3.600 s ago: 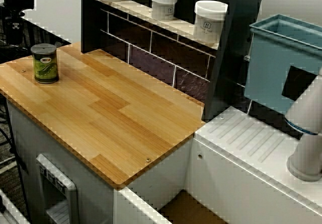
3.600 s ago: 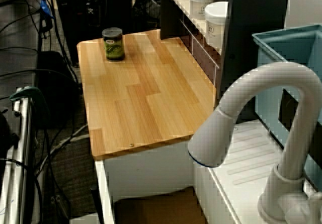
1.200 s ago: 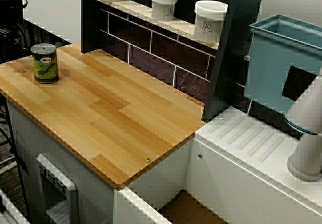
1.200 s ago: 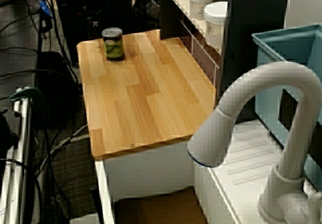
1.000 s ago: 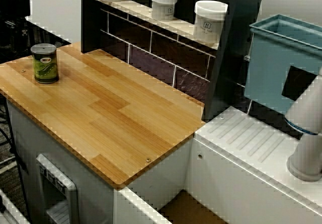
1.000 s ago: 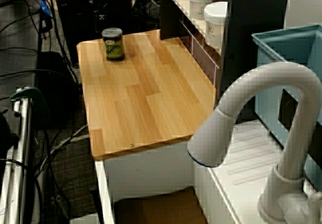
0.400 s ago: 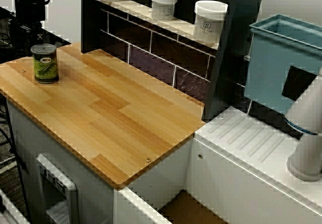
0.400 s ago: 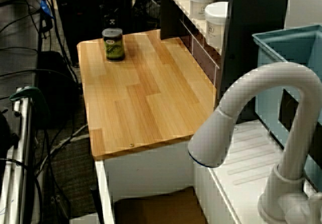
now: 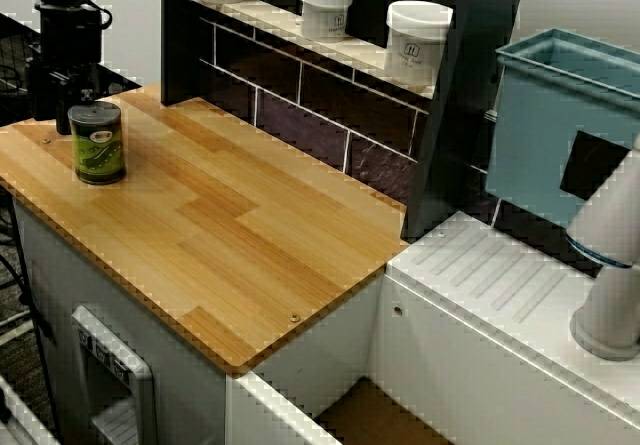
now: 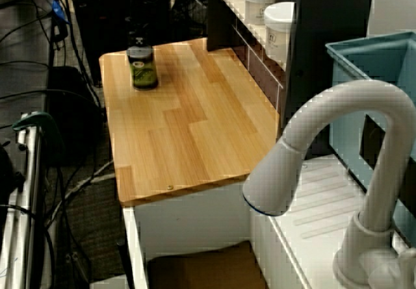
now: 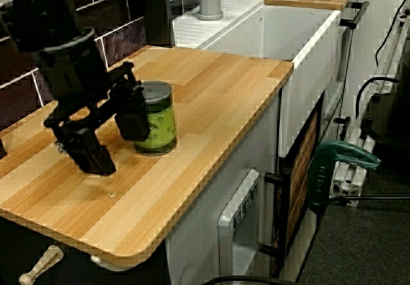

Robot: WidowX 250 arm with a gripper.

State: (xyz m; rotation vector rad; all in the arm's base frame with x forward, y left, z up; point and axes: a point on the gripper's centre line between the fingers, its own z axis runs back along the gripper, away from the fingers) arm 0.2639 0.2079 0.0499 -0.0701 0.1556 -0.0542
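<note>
The counter point(image 9: 230, 225) was pale wood-grain plank with a smooth satin sheen. The can point(image 9: 98, 145) wore a glossy green label under a dull grey metal lid. The fingers point(image 11: 132, 118) looked like matt black plastic. Behind, the wall tiles point(image 9: 300, 110) were dark and glossy, and the jars point(image 9: 418, 43) were smooth white plastic.

tool: the black two-fingered tool point(image 11: 117, 145) is matt black all over.
tin touching the tool: the dark green cylindrical tin can point(image 11: 157, 122) has a yellow-green label band, a small pale oval mark and a grey lid.
worktop under the tool: the honey-coloured wooden worktop point(image 11: 214, 89) shows long planks in lighter and darker strips.
wall behind the tool: the plum-brown glazed wall tiles point(image 9: 300, 115) have pale grout lines.
well apart from the tool: the white round plastic jars point(image 9: 417, 42) carry faint grey marks; the teal plastic bin point(image 9: 545, 135) bears a black square.
</note>
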